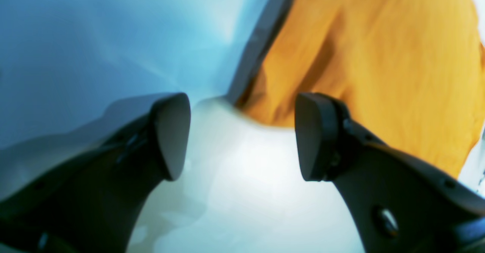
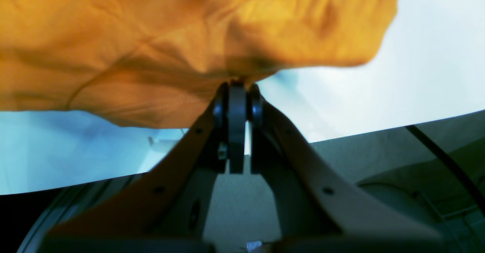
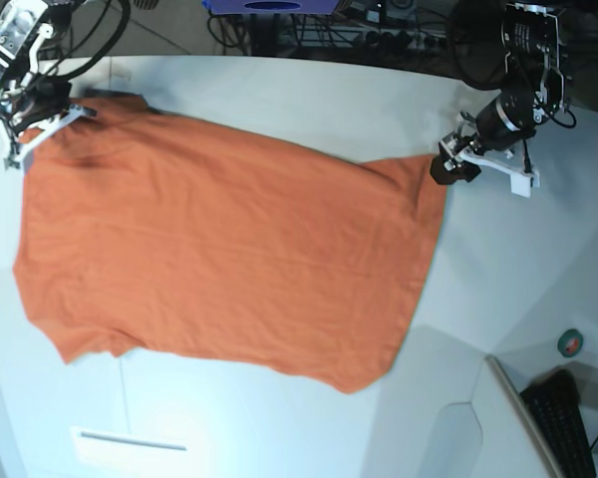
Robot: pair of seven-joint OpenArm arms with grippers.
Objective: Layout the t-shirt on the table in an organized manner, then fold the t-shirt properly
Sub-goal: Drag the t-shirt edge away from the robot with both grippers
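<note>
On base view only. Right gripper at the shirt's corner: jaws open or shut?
Observer: Shut. The right wrist view shows the right gripper closed on the t-shirt.
Operator: And the left, has it got cloth?
Observer: No. In the left wrist view the left gripper stands open, a shirt corner poking in between its fingertips.
Operator: Anything past the table edge by the right gripper?
Observer: Yes, a black cable runs beyond the white table there.
</note>
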